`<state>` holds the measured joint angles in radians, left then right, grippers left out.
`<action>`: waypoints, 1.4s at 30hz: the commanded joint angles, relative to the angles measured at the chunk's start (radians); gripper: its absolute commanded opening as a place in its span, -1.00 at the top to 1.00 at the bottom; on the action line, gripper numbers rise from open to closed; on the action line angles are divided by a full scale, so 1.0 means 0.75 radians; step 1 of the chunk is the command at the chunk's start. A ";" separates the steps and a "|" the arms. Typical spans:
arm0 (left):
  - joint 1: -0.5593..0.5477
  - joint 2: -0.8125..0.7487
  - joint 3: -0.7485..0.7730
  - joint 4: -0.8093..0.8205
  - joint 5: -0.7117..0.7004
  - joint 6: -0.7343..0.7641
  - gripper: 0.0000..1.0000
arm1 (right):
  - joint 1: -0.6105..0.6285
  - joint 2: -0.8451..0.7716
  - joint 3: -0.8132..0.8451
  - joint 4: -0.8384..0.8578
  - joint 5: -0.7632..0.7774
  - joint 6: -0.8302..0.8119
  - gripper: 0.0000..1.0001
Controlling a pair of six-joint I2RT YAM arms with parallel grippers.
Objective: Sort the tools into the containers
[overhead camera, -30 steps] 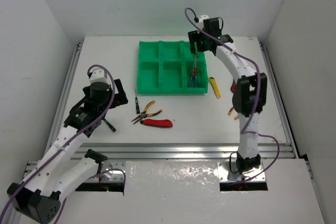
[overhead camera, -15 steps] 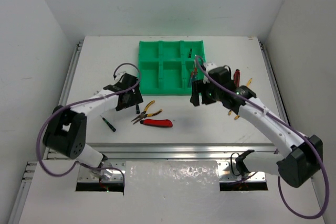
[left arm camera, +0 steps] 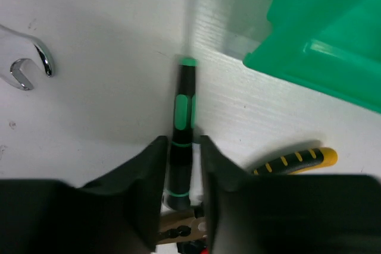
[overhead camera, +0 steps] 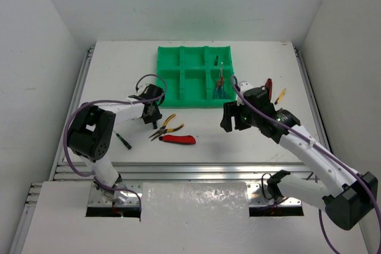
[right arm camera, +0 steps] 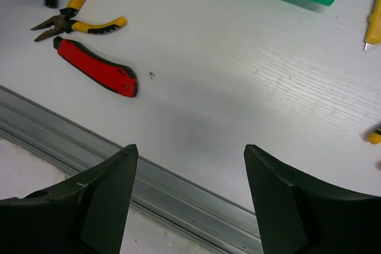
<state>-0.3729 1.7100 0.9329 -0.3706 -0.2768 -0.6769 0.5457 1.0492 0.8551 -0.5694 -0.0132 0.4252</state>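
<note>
We grab the green screwdriver (left arm camera: 184,102) – picking it up comes first

In the middle of the left wrist view, our left gripper (left arm camera: 181,141) pinches it from both sides. It lies flat on the table, just below the green tray (left arm camera: 321,40) at upper right. Our right gripper (right arm camera: 190,150) is wide open and holds nothing. Next we lift it up and over – into the tray.

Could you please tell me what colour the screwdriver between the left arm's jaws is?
The screwdriver is black with green bands; left wrist view shows it best.
</note>
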 commanded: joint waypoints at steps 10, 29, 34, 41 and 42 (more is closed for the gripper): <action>-0.049 -0.354 -0.088 -0.005 -0.083 -0.093 1.00 | 0.007 -0.016 -0.189 0.604 -0.673 0.104 -0.88; -0.241 -1.053 -0.569 0.983 0.698 -0.079 1.00 | 0.095 0.487 0.062 1.305 -0.670 0.562 -0.82; -0.245 -1.051 -0.581 1.036 0.764 -0.087 1.00 | 0.101 0.546 0.144 1.260 -0.678 0.554 -0.55; -0.249 -1.030 -0.585 1.053 0.754 -0.104 0.66 | 0.129 0.605 0.222 1.238 -0.749 0.531 0.95; -0.247 -1.028 -0.577 1.044 0.739 -0.100 0.35 | 0.129 0.605 0.226 1.234 -0.756 0.529 1.00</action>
<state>-0.5507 0.9413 0.4892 0.3397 0.2752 -0.7498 0.6319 1.5070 0.9745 0.3271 -0.5457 0.8356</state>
